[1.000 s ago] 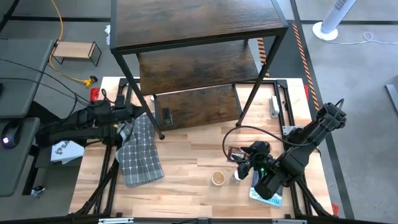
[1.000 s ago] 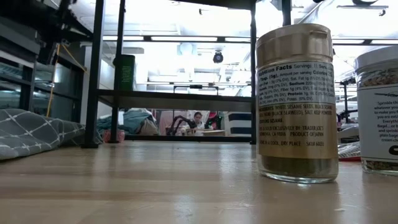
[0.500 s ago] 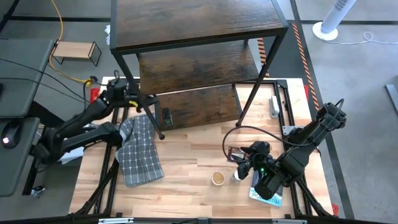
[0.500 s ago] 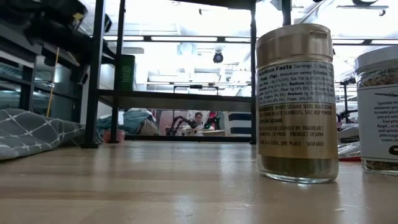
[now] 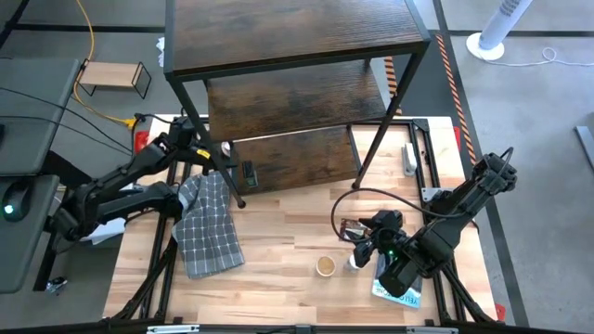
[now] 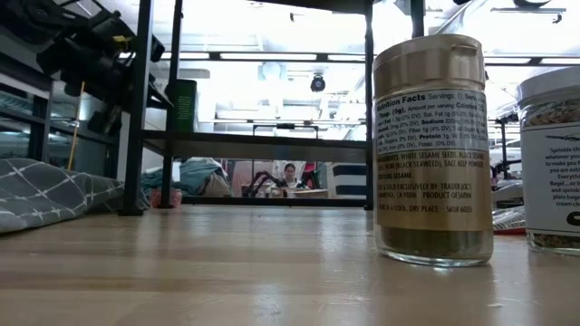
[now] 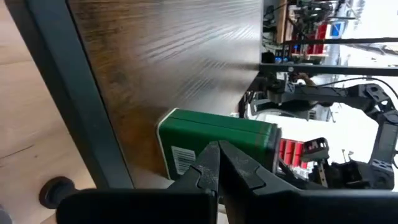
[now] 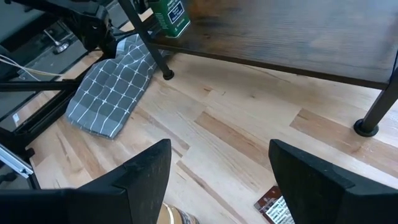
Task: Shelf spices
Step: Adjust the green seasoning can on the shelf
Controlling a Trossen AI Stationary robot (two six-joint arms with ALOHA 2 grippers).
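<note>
Since a second ago the left arm has swung from over the grey checked cloth [image 5: 209, 227] toward the shelf [image 5: 297, 88], and the left gripper [image 5: 221, 154] now sits at the front left leg of the shelf, its fingers pressed together with nothing between them. Just past its fingertips a green tin [image 7: 214, 142] stands on the lowest board of the shelf, close to that leg.

The right arm has not moved. The right gripper [image 8: 219, 163] hangs in front of the shelf, off toward its right end, fingers spread apart and empty, over the jars that are not yet shelved.

Those jars stand on the table [image 5: 278, 269] in front of the shelf. The gold-capped jar [image 6: 433, 149] is upright, a tall cylinder with a printed label and dark green seasoning at its base. Beside it stands a white-capped jar [image 6: 551, 163], also upright, partly cut off in the low view. From above, the gold cap [image 5: 326, 266] lies just to the shelf-left side of the right gripper, almost under it.

The right arm is much the nearer to these jars; the left is well apart from them. With each jar's long axis vertical, a grasp from the side or straight down over the cap looks likely to work.
</note>
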